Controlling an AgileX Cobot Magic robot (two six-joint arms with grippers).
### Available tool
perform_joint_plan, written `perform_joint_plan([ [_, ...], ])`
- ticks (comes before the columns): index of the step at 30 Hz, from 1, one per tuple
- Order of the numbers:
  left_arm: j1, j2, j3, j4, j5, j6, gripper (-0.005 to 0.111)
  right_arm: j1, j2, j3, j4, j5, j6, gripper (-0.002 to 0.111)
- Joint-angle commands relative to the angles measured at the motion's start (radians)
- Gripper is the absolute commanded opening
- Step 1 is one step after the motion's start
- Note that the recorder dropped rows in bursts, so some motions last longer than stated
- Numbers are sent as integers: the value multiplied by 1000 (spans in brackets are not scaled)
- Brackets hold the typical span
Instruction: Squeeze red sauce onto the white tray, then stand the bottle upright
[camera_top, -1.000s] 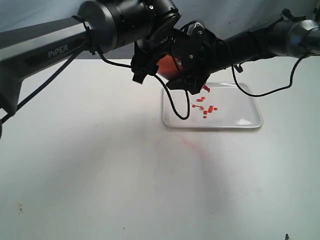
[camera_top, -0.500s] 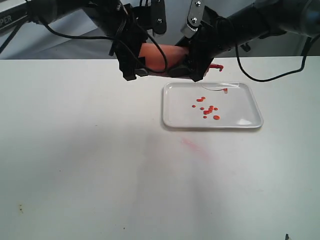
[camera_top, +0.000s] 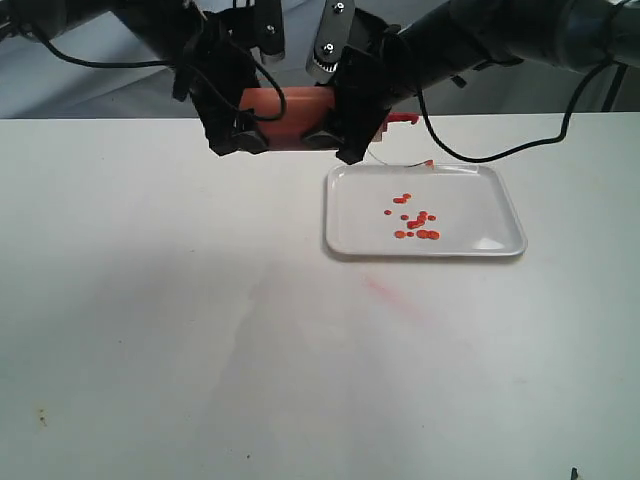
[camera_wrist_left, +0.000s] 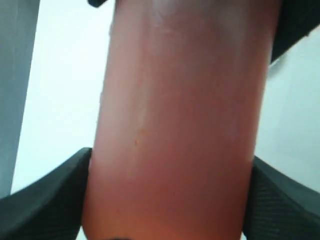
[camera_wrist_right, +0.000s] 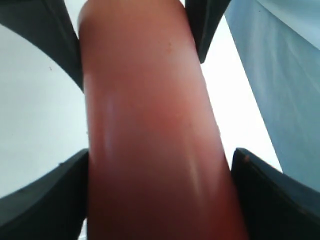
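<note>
bottle (camera_top: 287, 104) base hidden, ends cropped in wrist views

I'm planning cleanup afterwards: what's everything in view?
translucent red-orange plastic squeeze bottle: one, red-orange, held sideways between both claws
flat rectangular glossy white plastic tray: one, white, on table, right of centre
glossy red sauce drops: several, bright red, inside the tray
faint pink smear: one, dull pink, on table beside tray's near edge
white table: one, white, under everything
left claw: one, black, shut on bottle's base end
right claw: one, black, shut on bottle's nozzle end
</note>
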Motion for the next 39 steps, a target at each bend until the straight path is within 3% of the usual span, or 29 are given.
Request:
perform_joint_plan([
  [1,69,-1,1,-288,40,75,0,1,-22,-7,8,-39,58,0],
  [17,79,112,1,-426,145,155,0,1,-22,-7,8,46,95,0],
  [33,79,207,1,-698,174,327,0,1,-22,-7,1,42,90,0],
  [34,79,207,1,-698,174,327,0,1,-22,-7,1,35,90,2],
  [39,79,209,1,-698,174,328,0,1,-24,-7,35,11,92,43],
])
